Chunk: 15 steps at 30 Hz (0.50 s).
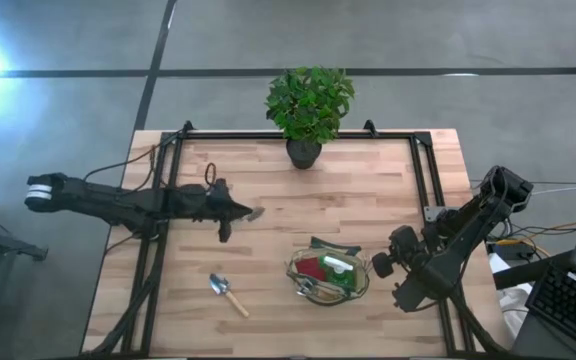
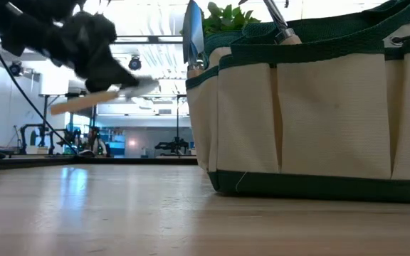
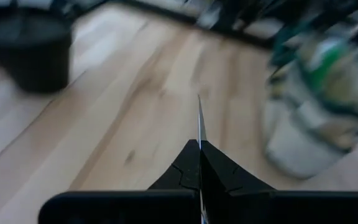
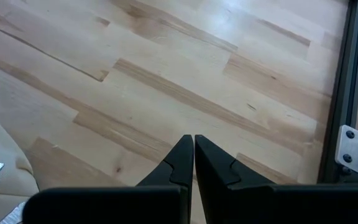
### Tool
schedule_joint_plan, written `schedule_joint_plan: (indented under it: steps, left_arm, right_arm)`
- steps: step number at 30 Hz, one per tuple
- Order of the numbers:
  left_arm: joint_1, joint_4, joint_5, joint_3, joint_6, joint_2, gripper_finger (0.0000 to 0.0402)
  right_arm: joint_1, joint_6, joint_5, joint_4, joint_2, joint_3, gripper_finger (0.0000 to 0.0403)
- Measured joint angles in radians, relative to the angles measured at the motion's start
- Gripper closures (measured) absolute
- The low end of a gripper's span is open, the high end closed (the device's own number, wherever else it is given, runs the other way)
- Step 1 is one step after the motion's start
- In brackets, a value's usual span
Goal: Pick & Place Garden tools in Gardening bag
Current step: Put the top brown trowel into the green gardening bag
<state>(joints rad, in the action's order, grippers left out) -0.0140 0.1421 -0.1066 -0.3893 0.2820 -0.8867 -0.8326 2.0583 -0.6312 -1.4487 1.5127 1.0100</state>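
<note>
My left gripper (image 1: 240,212) is over the middle of the table, left of the bag, shut on a small hand tool with a silver head (image 1: 256,213) and a light wooden handle (image 2: 82,103). The gardening bag (image 1: 328,276), tan with a dark green rim, stands at the near right with a green bottle, a red piece and tool handles inside; it fills the right of the low view (image 2: 319,107). A trowel (image 1: 228,294) lies flat on the table left of the bag. My right gripper (image 1: 382,265) is shut and empty, just right of the bag. My left gripper pinches the tool between its two fingers, with the thin silver blade (image 3: 199,118) sticking out edge-on past the fingertips. The fingers come about level from the table's left. The tool is lifted clear of the table, and its wooden handle runs back under the gripper.
A leafy plant in a dark pot (image 1: 306,110) stands at the far edge, middle. A dark metal frame (image 1: 423,170) runs along the table's sides and back. Bare wood lies between the left gripper and the bag.
</note>
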Motion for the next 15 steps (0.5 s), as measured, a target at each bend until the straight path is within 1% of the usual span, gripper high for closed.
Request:
schedule_joint_plan:
  steps: [4,8,15]
  left_arm:
    - [0.026,0.144,0.039,0.000,-0.024,-0.005,0.0401]
    - [0.051,0.265,0.050,0.001,-0.041,-0.026,0.0401]
    - [0.077,0.480,0.091,0.001,-0.047,-0.109,0.0401]
  right_arm:
    - [0.000,0.002,0.000,0.000,0.000,0.000,0.0394]
    - [0.000,0.003,0.000,-0.001,0.000,0.000,0.0394]
    - [0.003,0.003,-0.020,-0.001,0.000,0.000,0.0394]
